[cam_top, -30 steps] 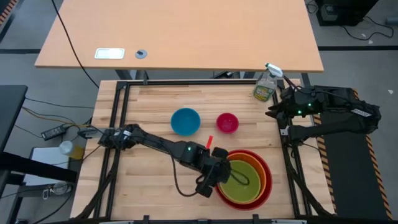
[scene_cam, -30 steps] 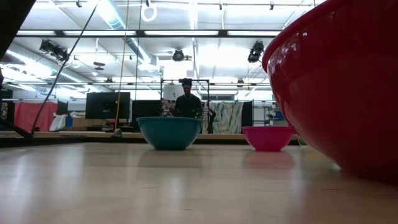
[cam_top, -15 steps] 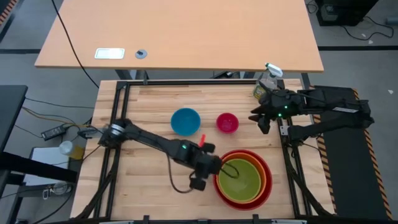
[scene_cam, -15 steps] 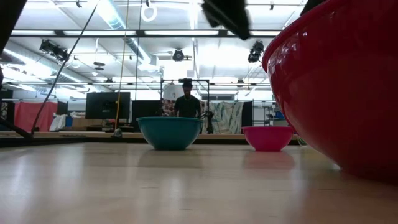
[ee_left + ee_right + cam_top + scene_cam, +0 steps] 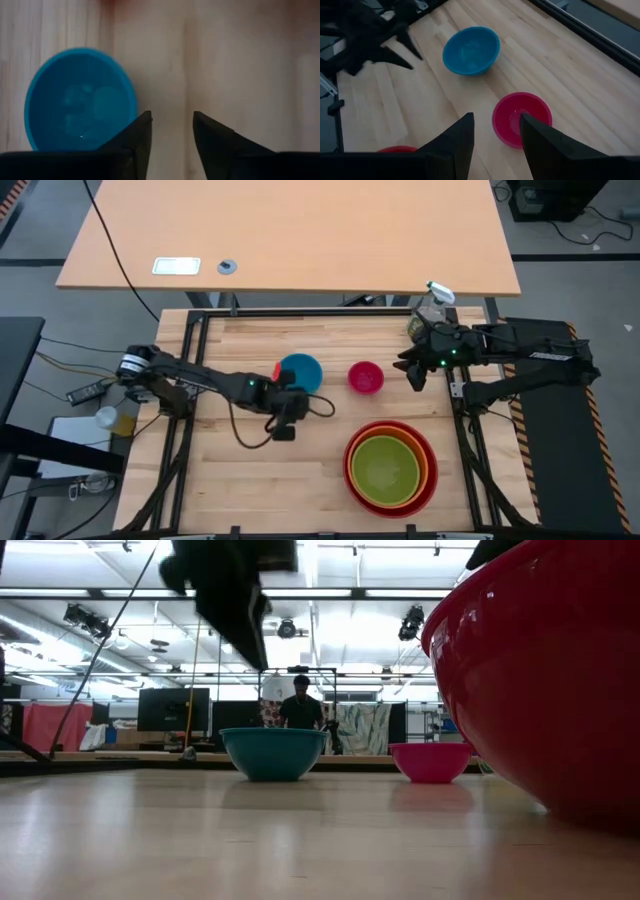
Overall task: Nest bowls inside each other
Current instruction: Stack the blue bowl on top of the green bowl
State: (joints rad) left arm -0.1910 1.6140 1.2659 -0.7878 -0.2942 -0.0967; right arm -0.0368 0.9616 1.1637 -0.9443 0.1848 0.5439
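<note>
A blue bowl point(image 5: 300, 373) and a smaller pink bowl point(image 5: 366, 377) stand apart on the wooden table, each on its base. Near the front right, a green bowl point(image 5: 388, 468) sits inside an orange bowl inside a red bowl point(image 5: 432, 480). My left gripper point(image 5: 171, 117) hovers open over bare wood just on the near side of the blue bowl point(image 5: 80, 100). My right gripper point(image 5: 496, 120) hangs open above the table to the right of the pink bowl point(image 5: 522, 117). In the low view the left gripper point(image 5: 232, 590) shows dark, high above the blue bowl point(image 5: 272, 753).
A spray bottle point(image 5: 428, 315) stands at the table's far right corner. A black frame point(image 5: 190, 380) runs along the table's edges. Bare wood lies at the front left. In the low view a person point(image 5: 300, 705) stands in the room far behind the table.
My left gripper has drawn away from the stacked bowls and swung toward the table's far left, ending beside the blue bowl, turning as it went. My right gripper has moved toward the table's left, nearer the pink bowl, then kept still. The bowls have stayed put.
</note>
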